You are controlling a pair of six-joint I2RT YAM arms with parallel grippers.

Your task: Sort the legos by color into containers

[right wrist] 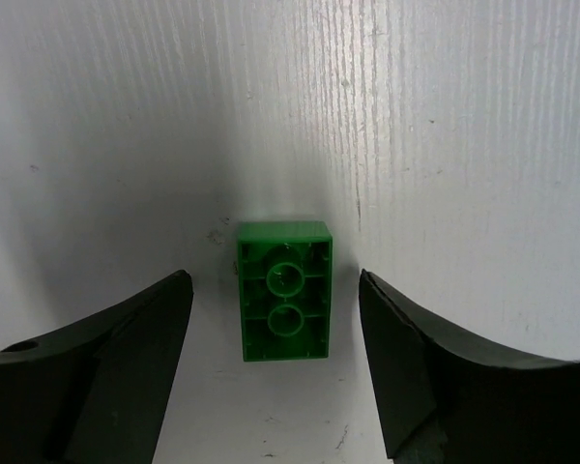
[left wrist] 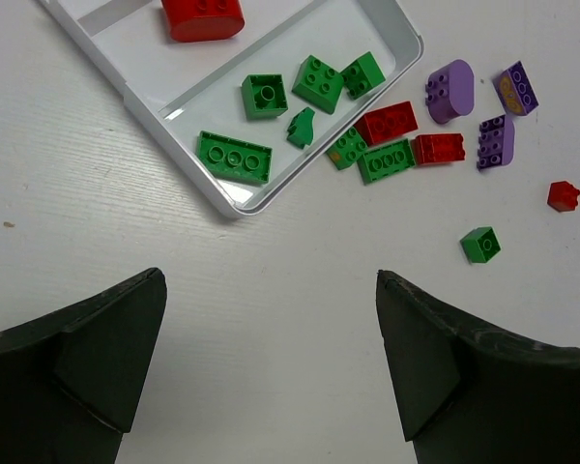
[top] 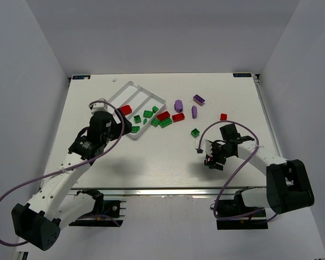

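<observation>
The white tray (top: 151,93) lies at the back left; it also shows in the left wrist view (left wrist: 406,39). Its nearest compartment holds several green bricks (left wrist: 235,157), and the middle one holds a red brick (left wrist: 202,14). Loose red (top: 178,117), green (top: 166,122) and purple (top: 178,104) bricks lie right of the tray. My left gripper (left wrist: 271,280) is open and empty over bare table near the tray's corner (top: 119,130). My right gripper (right wrist: 274,285) is open, its fingers on either side of an upside-down green brick (right wrist: 283,290) lying on the table. In the top view the gripper (top: 210,161) hides that brick.
A small green brick (top: 195,132) lies just beyond my right gripper, and a small red one (top: 223,116) farther back. Three purple bricks (top: 199,99) lie at the back centre. White walls enclose the table on three sides.
</observation>
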